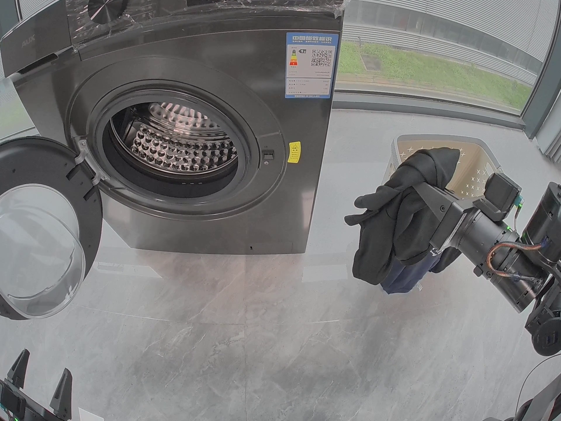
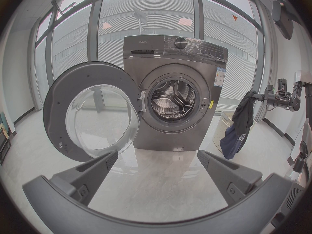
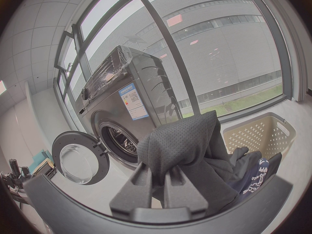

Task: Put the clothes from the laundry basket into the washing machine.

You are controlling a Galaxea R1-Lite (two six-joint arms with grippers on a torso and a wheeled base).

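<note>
Right gripper [image 3: 159, 177] pinched tight on dark clothes [image 1: 397, 223], frame right; trailing hem may snag basket [image 1: 479, 165] rim, slipping loose

Glossy grey tile floor [image 1: 263, 334] was recorded. Directly on it were seen washing machine [image 1: 234, 223], toward left, and laundry basket [image 1: 476, 165], to its right, standing apart.
</note>
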